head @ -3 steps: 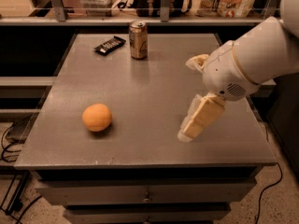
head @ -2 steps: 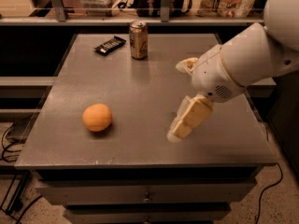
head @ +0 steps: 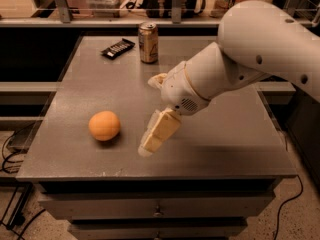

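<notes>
The robot's gripper [head: 149, 116] hovers low over the grey surface [head: 225, 134], its fingers [head: 159, 130] spread apart and holding nothing. It has swung left over the past second to just beside the orange [head: 104, 125], which has not moved. A soda can [head: 148, 42] and dark packet [head: 117, 48] stand at the far edge.

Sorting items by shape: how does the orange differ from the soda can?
The orange is round and matte; the soda can is an upright, shiny cylinder. The orange lies front-left, just beside the open gripper; the can stands at the back, farther from it. Both rest on the grey table, untouched.
</notes>
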`<state>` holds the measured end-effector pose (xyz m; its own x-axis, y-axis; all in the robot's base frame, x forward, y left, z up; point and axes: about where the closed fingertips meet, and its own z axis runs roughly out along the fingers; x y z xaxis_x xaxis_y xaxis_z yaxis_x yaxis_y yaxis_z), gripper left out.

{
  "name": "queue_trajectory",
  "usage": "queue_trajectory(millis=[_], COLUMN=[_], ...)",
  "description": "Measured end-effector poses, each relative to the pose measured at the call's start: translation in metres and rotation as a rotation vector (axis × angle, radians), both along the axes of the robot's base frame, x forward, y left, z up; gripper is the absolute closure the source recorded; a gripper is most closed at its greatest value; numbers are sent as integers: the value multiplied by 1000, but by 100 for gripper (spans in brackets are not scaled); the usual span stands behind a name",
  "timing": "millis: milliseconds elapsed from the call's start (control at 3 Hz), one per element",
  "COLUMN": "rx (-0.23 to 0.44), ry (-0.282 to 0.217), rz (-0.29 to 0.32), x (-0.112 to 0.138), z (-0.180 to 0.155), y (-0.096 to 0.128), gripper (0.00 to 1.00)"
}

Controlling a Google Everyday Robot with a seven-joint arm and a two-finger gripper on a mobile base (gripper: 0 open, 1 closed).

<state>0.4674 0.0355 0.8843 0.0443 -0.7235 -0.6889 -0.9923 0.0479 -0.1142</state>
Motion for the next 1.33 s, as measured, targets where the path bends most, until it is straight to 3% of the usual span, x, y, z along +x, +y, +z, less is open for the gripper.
queue_trajectory(millis=[333,1000,1333], rx=[36,129,173], ry=[20,57,76], rz=[29,70,96], x=[10,23,18], z=[-18,-40,-45], y=[40,94,117], gripper=[0,0,18])
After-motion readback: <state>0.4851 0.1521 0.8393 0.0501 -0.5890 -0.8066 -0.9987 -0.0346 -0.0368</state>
